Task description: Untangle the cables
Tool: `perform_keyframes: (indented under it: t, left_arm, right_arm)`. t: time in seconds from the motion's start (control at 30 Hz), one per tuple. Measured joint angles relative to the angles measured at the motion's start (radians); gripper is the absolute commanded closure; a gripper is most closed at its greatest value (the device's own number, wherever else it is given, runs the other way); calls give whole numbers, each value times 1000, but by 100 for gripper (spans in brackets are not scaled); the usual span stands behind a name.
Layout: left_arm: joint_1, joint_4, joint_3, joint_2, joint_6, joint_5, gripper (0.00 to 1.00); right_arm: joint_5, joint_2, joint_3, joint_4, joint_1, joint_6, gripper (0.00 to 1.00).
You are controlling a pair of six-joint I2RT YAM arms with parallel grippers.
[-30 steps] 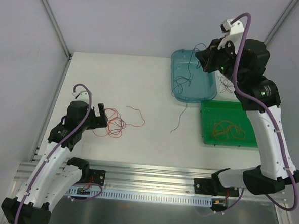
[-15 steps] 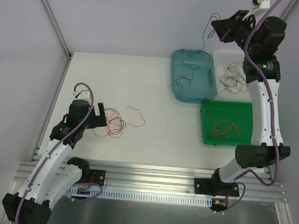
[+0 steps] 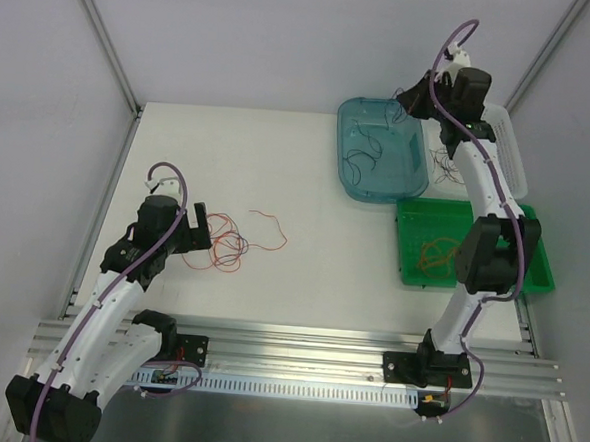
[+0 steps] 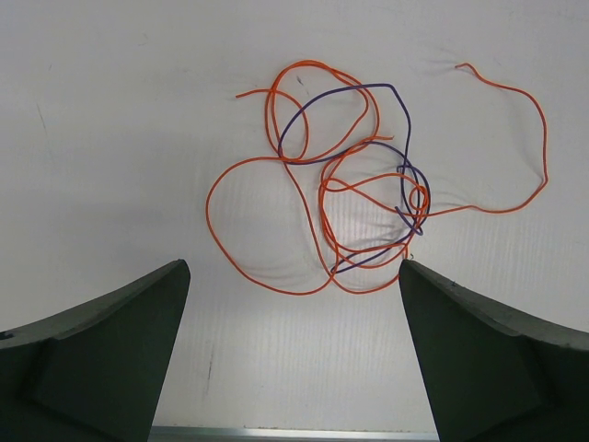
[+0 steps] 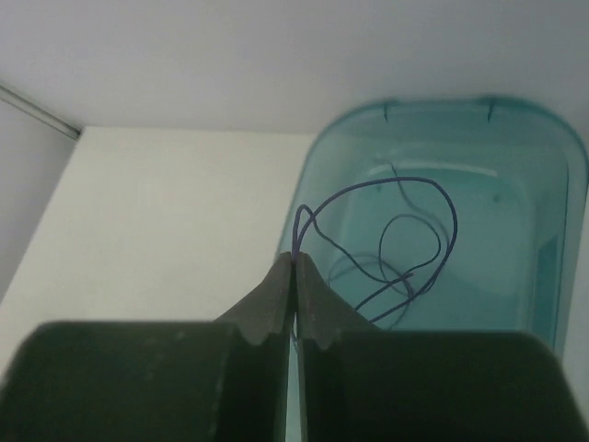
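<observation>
Right wrist view: the right pincer (image 5: 294,262) is pressed fully shut, its dark wedge tips nipping a hair-thin dark purple cable (image 5: 368,187) that loops out over the teal bin (image 5: 552,184), a translucent, round-cornered plastic tub with more thin strands curled inside. Well left of the teal bin, a loose knot of orange-red and purple cables (image 4: 368,198) lies in overlapping loops on the matte white tabletop (image 4: 110,110). The left pincer (image 4: 293,269) hangs wide open just short of that knot, holding nothing.
</observation>
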State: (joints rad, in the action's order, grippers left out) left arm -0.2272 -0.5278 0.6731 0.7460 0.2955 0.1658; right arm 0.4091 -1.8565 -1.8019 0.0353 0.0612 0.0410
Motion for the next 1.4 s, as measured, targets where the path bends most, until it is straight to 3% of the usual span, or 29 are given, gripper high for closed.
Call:
perform_keyframes:
  t: [0.03, 0.07, 0.17, 0.27, 0.47, 0.63, 0.8, 0.93, 1.23, 1.4]
  left_arm:
    - [0, 0, 0, 2, 0, 0, 1]
    - [0, 0, 0, 4, 0, 0, 1]
    - [0, 0, 0, 9, 0, 0, 1]
    - [0, 0, 0, 11, 0, 0, 1]
    - [0, 0, 0, 12, 0, 0, 1]
    - [0, 0, 0, 12, 0, 0, 1]
    - [0, 0, 0, 11, 0, -1, 1]
    - [0, 0, 0, 11, 2, -1, 1]
    - [0, 0, 0, 24, 16, 10, 1]
    - [6, -1, 0, 39, 34, 26, 1]
  right_arm:
    - [-9, -35, 8, 12, 0, 0, 93]
    - [-15, -72, 15, 25, 0, 0, 79]
    - [-27, -171, 19, 78, 1, -3, 57]
    - [-29, -211, 46, 141, 8, -16, 43]
    - [-65, -156, 87, 245, 71, -86, 30]
    - [-101, 43, 187, 299, 189, -141, 20]
    - [-103, 203, 311, 302, 358, -159, 16]
    - [-103, 202, 380, 311, 513, -161, 18]
    - [-89, -35, 369, 260, 805, -149, 25]
    - [-82, -154, 332, 136, 842, -93, 28]
